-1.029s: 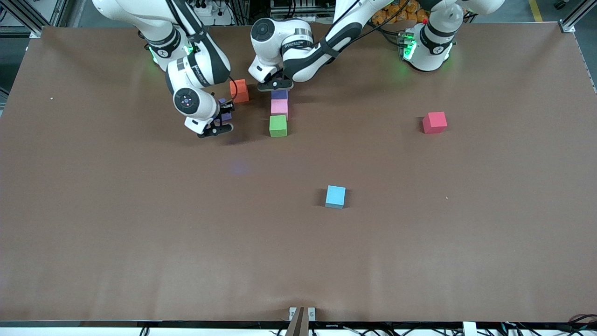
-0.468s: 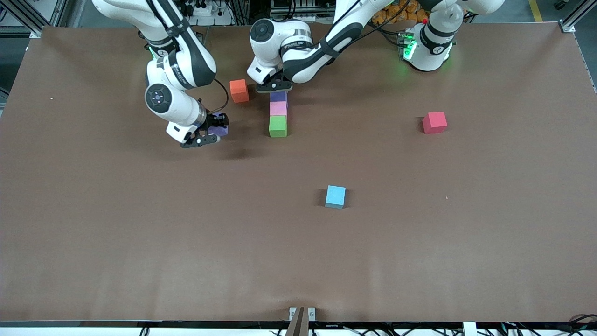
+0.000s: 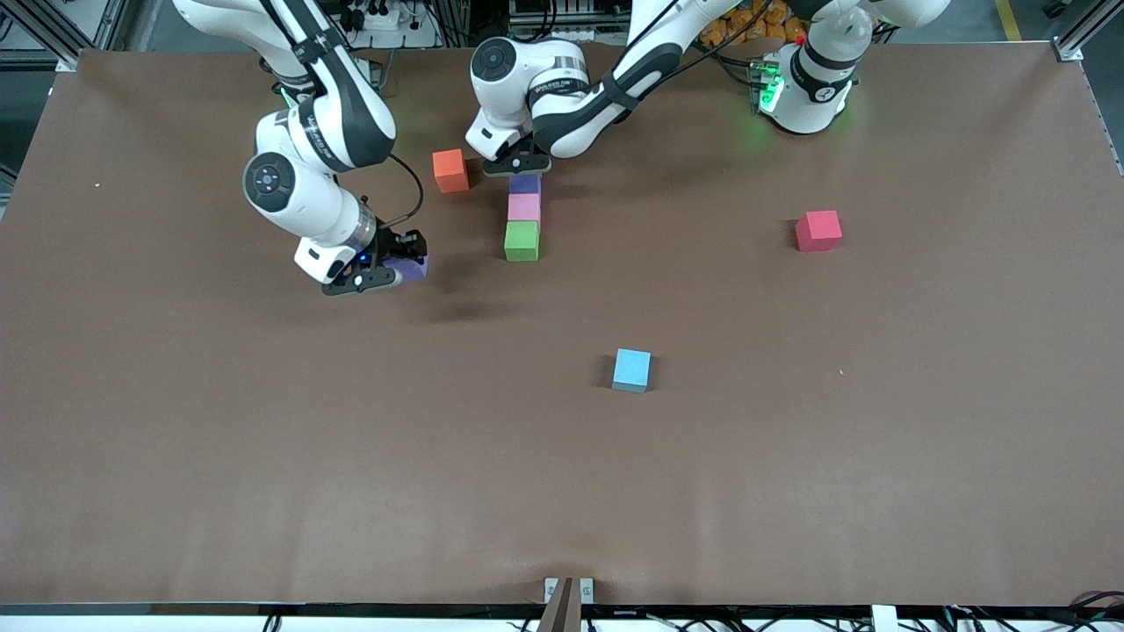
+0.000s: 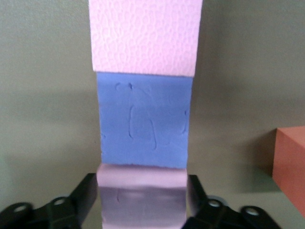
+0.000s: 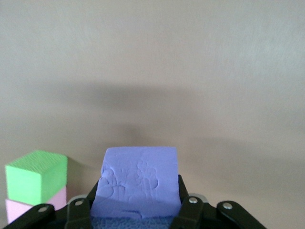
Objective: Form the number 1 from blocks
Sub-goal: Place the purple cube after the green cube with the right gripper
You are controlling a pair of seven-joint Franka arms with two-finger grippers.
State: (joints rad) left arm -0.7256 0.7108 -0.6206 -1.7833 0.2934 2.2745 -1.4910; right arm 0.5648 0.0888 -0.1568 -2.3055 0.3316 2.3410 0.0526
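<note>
Blocks form a short column in the upper middle of the front view. The green block [image 3: 522, 240] is lowest in the frame. The pink block [image 3: 524, 207] touches it just above, and the column's purple block [image 3: 525, 183] touches the pink one above that. All three lie flat on the brown table [image 3: 263, 483].

The left pincer [image 3: 518, 163] is down at the top end of this column. In the left wrist view a pale pink block [image 4: 141, 200] sits right in the left pincer [image 4: 141, 200], touching the column's purple block [image 4: 143, 126], with the pink block [image 4: 145, 36] next in line. Whether the pincer grips this block or has let go, I cannot tell.

The right pincer [image 3: 395, 266] is clamped on the held purple block [image 3: 409, 266]. It hangs above bare table in the upper part of the frame, toward the right arm's end from the green block. The right wrist view shows the held purple block [image 5: 138, 183] pinched on both sides, with the green block [image 5: 35, 176] and pink block [image 5: 28, 210] at the frame's edge.

An orange cube [image 3: 450, 170] stands just beside the column's top end. A red cube [image 3: 818, 230] sits well apart toward the left arm's end. A light blue cube [image 3: 631, 369] lies near the frame's centre.
</note>
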